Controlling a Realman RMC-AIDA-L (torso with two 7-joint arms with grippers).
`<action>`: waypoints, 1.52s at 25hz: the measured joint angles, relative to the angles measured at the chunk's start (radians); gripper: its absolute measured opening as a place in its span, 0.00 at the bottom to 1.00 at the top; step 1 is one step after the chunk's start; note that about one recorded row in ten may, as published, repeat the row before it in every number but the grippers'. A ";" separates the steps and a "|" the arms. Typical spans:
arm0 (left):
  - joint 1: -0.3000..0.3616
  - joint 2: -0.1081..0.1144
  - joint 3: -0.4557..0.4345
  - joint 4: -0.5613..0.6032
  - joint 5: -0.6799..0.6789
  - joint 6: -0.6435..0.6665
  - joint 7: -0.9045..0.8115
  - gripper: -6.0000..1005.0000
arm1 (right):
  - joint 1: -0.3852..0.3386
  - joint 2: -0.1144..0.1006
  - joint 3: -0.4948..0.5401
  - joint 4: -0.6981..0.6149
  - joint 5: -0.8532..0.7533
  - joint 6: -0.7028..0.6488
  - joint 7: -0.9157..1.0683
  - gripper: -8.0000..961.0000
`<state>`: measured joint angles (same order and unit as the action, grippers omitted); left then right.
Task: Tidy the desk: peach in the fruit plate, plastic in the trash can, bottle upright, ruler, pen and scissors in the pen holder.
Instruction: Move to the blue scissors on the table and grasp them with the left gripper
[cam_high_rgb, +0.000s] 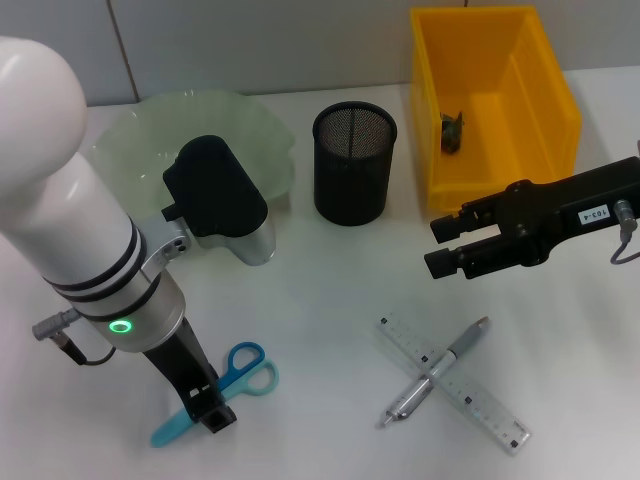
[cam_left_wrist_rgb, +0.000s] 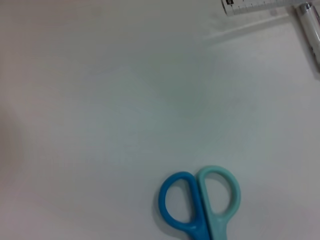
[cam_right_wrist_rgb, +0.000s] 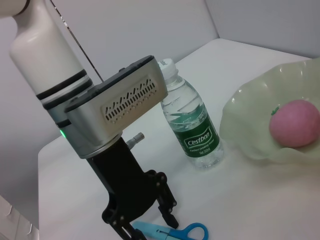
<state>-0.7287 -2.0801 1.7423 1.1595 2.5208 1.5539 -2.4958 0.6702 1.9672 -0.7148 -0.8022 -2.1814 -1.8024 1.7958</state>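
Done: peach in plate; bottle upright beside plate; dark crumpled scrap, likely the plastic, in yellow bin.
Left: scissors, ruler and pen all out on the surface; mesh holder apparently empty.
Step in hand: picking up scissors, by the look of it.
Left claw: down at the surface over the blade cover, fingers spread either side, not yet clenched on it; handles poking out beside it.
Right claw: hovering above the surface in front of the bin, fingers parted, grasping nothing.
Ruler and pen: crossed, ruler lying over pen, well apart from scissors, nearer the right arm.
Holder: between plate and bin, standing upright.
Writing: "Cestbon" in white on the bottle's green label, smaller print under it unreadable; small white tag on right arm, seemingly "103-4"; scale marks on ruler too small to read.
Progress: roughly half, three long items still to go.
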 joint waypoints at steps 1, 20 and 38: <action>0.000 0.000 0.001 0.000 0.000 -0.002 0.000 0.52 | 0.000 0.000 0.000 0.000 0.000 0.000 0.000 0.69; -0.002 0.000 0.003 -0.001 0.023 -0.011 0.001 0.49 | 0.002 -0.001 0.003 0.000 0.002 0.000 0.002 0.68; 0.002 0.000 0.036 -0.001 0.016 -0.027 0.003 0.39 | 0.001 -0.001 0.007 0.000 0.003 0.000 0.002 0.68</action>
<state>-0.7264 -2.0801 1.7781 1.1581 2.5371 1.5265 -2.4929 0.6711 1.9664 -0.7080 -0.8022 -2.1784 -1.8025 1.7977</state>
